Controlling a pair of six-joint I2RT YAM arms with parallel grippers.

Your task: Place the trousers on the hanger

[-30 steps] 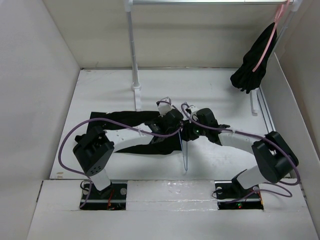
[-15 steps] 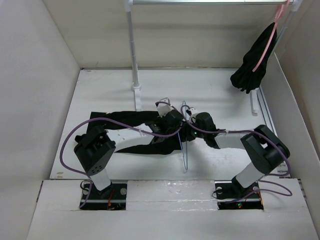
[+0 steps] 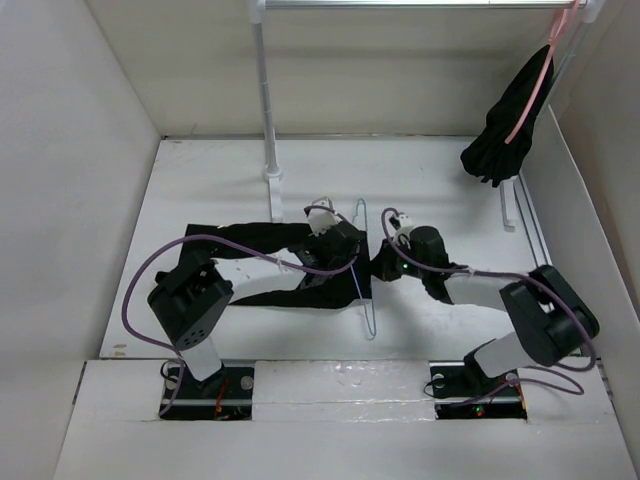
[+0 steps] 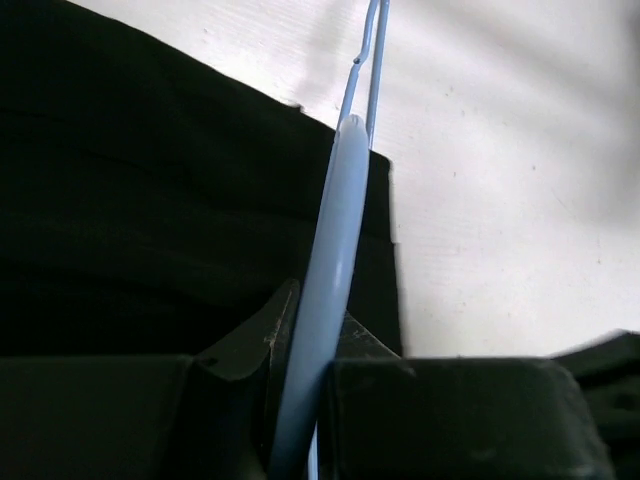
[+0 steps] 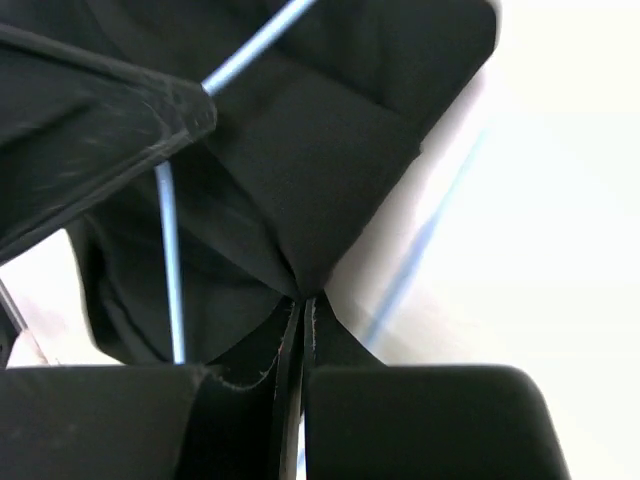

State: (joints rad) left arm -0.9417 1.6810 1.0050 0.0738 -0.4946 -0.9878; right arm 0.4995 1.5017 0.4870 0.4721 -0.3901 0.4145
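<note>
The trousers (image 3: pixel 240 238), plain black, lie spread across the middle of the white counter (image 3: pixel 200 190), both legs reaching toward the left. The hanger (image 3: pixel 367 305), a thin light-blue rod, stands over their right end and runs toward the near edge. The left pincer (image 4: pixel 310 340) is clamped on the hanger's blue bar (image 4: pixel 335 250), with dark cloth beneath. The right pincer (image 5: pixel 300 305) is closed tight on a pinched fold of the trousers (image 5: pixel 330 190), just beside the blue rod (image 5: pixel 168 260). At the far right a small black garment (image 3: pixel 500 140) hangs from a pink hanger (image 3: pixel 540 85).
</note>
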